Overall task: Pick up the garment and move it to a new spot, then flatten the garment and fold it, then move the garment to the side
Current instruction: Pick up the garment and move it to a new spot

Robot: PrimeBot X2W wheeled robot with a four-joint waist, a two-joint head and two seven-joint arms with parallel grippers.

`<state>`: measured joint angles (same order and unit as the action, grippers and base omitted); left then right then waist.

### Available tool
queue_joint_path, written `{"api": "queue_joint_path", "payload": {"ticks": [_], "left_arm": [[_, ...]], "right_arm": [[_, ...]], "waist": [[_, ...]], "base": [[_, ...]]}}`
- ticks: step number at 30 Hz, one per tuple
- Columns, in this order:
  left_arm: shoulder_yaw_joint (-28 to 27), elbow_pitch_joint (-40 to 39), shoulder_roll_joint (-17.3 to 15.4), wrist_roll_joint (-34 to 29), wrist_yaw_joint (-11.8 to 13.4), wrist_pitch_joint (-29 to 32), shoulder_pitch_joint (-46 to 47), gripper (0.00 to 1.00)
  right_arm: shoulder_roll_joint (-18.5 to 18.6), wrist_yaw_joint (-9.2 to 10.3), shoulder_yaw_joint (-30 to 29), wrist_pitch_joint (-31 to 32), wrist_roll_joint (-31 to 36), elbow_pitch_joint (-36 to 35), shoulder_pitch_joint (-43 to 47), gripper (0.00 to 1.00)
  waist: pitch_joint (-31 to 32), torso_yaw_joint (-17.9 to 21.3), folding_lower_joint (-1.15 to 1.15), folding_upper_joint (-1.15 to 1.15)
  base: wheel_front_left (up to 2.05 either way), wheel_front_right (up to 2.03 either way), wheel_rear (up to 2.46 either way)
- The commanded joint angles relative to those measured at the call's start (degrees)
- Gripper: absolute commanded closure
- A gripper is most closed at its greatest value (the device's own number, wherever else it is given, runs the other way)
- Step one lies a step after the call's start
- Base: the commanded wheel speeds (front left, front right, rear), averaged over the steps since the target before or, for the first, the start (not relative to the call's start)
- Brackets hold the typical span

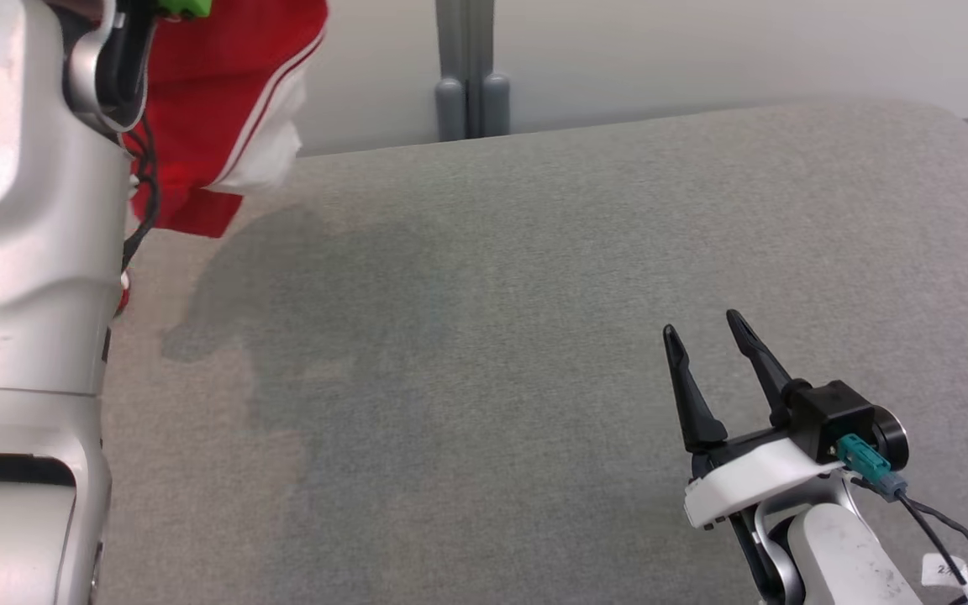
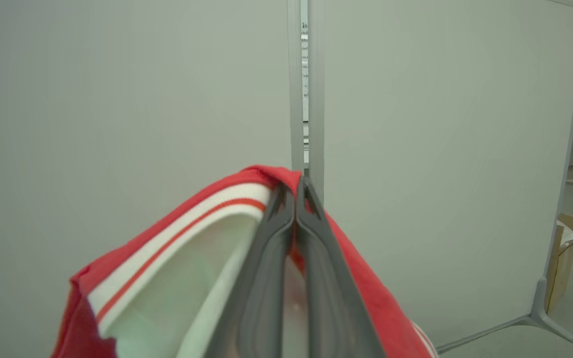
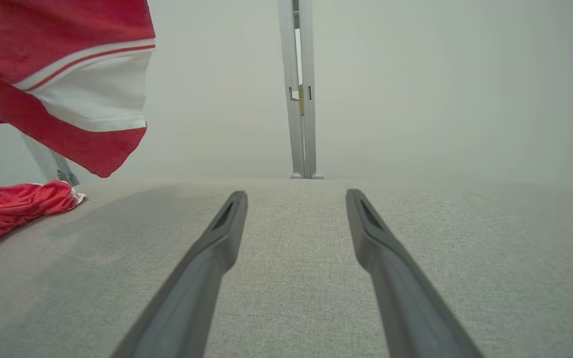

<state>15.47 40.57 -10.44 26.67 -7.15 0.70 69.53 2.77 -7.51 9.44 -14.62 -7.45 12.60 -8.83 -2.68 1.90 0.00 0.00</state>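
The left hand (image 2: 296, 186) is clamping its fingers together on a fold of the red-and-white garment (image 2: 167, 238). The garment is hanging in the air above the far left of the grey counter (image 1: 534, 294), with its lower hem clear of the surface. A bunch of red cloth (image 3: 13, 209) is lying at the counter's left edge below it; whether it belongs to the same garment cannot be told. The right hand (image 1: 702, 326) is hovering over the near right of the counter, its fingers standing apart and gripping nothing. A grey post (image 1: 469, 76) is standing behind the far edge.
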Motion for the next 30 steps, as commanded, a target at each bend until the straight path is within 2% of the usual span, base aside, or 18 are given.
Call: {"api": "queue_joint_path", "payload": {"ticks": [1, 6, 10, 15, 20, 21, 22, 26, 30], "left_arm": [[0.35, -1.21, 0.21, 0.10, -0.36, 0.08, -0.90, 1.00], [1.51, -4.70, 2.62, 0.90, 0.63, 0.36, -5.08, 1.00], [2.83, -5.36, 4.06, 1.68, 1.18, 0.84, -10.31, 1.00], [5.64, -3.12, 5.03, 0.93, 2.09, 1.59, -17.19, 1.00], [9.03, 1.74, 6.14, 0.43, 2.39, 0.66, -24.63, 1.00], [9.49, 2.44, 6.28, 0.23, 2.49, -0.15, -25.73, 0.85], [9.90, 3.24, 6.49, 0.24, 2.49, -1.39, -27.08, 0.00], [10.76, 4.12, 6.96, 1.39, 2.06, -6.71, -30.92, 0.00], [11.32, 0.98, 6.53, 1.52, 0.93, -13.73, -34.24, 0.00]], "right_arm": [[0.18, 0.04, -0.02, -0.30, -0.46, -0.07, -0.72, 0.00], [0.15, 0.03, -1.42, -0.58, -0.86, -0.43, -1.26, 0.00], [0.13, 0.04, -2.31, -0.57, -1.12, -0.19, -1.72, 0.00], [0.12, 0.03, -2.76, -0.60, -1.75, -0.82, -1.94, 0.00], [0.13, 0.03, -2.56, -0.60, -2.48, -1.19, -1.54, 0.00], [0.13, 0.03, -2.41, -0.61, -2.48, -1.16, -1.55, 0.00], [0.14, 0.03, -2.39, -0.61, -2.55, -1.13, -1.52, 0.00], [0.16, 0.03, -2.80, -0.61, -2.00, -0.90, -1.03, 0.00], [0.20, 0.04, -2.66, -0.61, -1.33, -0.85, -0.64, 0.00]], "waist": [[-0.74, 6.75, 0.00, 0.00], [-2.96, 11.73, 0.00, 0.00], [-4.27, 14.23, 0.00, 0.00], [-5.37, 15.30, 0.00, 0.00], [-5.60, 14.54, 0.00, 0.00], [-5.53, 14.36, 0.00, 0.00], [-5.41, 14.02, 0.00, 0.00], [-4.47, 12.36, 0.00, 0.00], [-3.32, 10.49, 0.00, 0.00]], "base": [[0.00, 0.00, 0.00], [0.00, 0.00, 0.00], [0.00, 0.00, 0.00], [0.00, 0.00, 0.00], [0.00, 0.00, 0.00], [0.00, 0.00, 0.00], [0.00, 0.00, 0.00], [0.00, 0.00, 0.00], [0.00, 0.00, 0.00]]}}
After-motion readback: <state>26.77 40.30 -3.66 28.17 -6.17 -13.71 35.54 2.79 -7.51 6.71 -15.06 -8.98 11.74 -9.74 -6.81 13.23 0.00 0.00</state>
